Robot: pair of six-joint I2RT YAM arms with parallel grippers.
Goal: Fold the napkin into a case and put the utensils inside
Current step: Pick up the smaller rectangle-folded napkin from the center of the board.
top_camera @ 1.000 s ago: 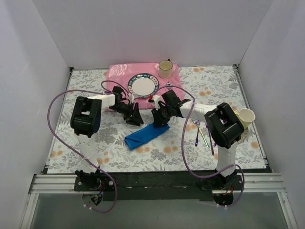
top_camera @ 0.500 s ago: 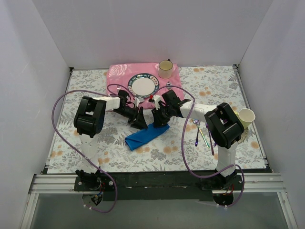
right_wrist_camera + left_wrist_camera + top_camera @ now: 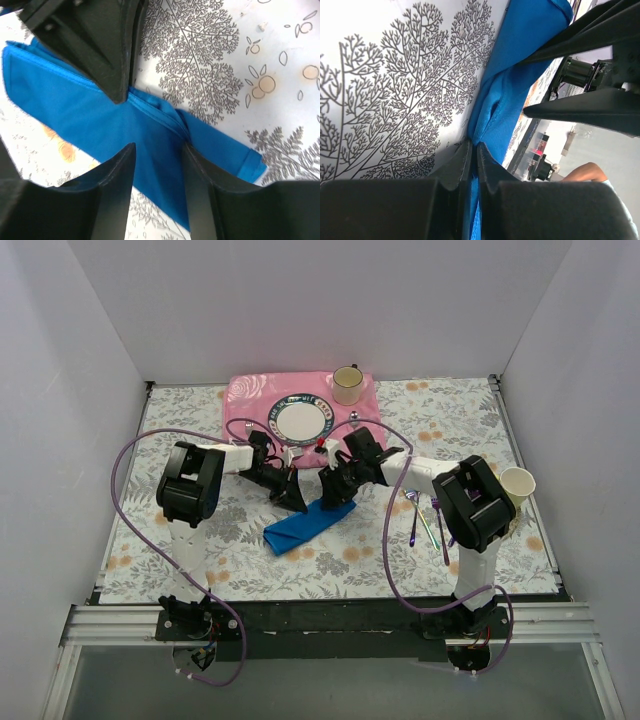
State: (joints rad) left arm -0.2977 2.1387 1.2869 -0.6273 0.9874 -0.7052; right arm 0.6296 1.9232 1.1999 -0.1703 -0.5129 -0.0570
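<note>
The bright blue napkin (image 3: 307, 523) lies folded into a narrow strip on the floral tablecloth, running from lower left to upper right. My left gripper (image 3: 297, 500) is shut on its long upper edge; the blue cloth (image 3: 520, 85) is pinched between the black fingers (image 3: 457, 165). My right gripper (image 3: 333, 496) is open, its fingers (image 3: 117, 170) straddling the blue napkin (image 3: 95, 117) near its far end, touching or just above it. The iridescent utensils (image 3: 426, 518) lie on the cloth to the right, by the right arm.
A pink rose-patterned placemat (image 3: 250, 395) at the back holds a white plate with a blue rim (image 3: 301, 420) and a mug. Another cup (image 3: 518, 485) stands at the right. White walls enclose the table.
My left gripper has moved right and down to the napkin's upper edge and shut on it. The right gripper has barely moved.
</note>
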